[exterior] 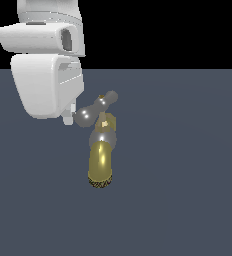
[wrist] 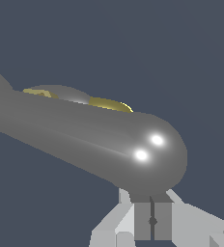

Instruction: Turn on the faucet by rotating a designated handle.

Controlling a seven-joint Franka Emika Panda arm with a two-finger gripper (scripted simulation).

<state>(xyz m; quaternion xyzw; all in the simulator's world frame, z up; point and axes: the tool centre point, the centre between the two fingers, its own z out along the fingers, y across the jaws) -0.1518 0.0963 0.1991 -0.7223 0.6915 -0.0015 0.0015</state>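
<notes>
The faucet (exterior: 100, 161) stands on the floor with its brass-gold spout curving down toward the camera, a dark mesh tip and a silver ball joint. The handle (exterior: 95, 107), a silver crossbar with bulbous ends, sits on top at a slant. My gripper (exterior: 68, 119) hangs from the white arm on the exterior view's left, right beside the handle's nearer bulbous end. In the wrist view the handle (wrist: 109, 140) fills the frame, with a gold part of the faucet (wrist: 109, 103) behind it. My gripper (wrist: 152, 219) is shut and empty, its fingertips against that end.
The dark blue-grey floor (exterior: 188, 175) spreads flat all around the faucet. The bulky white arm link (exterior: 45, 85) hangs above and on the exterior view's left of the faucet. Nothing else shows.
</notes>
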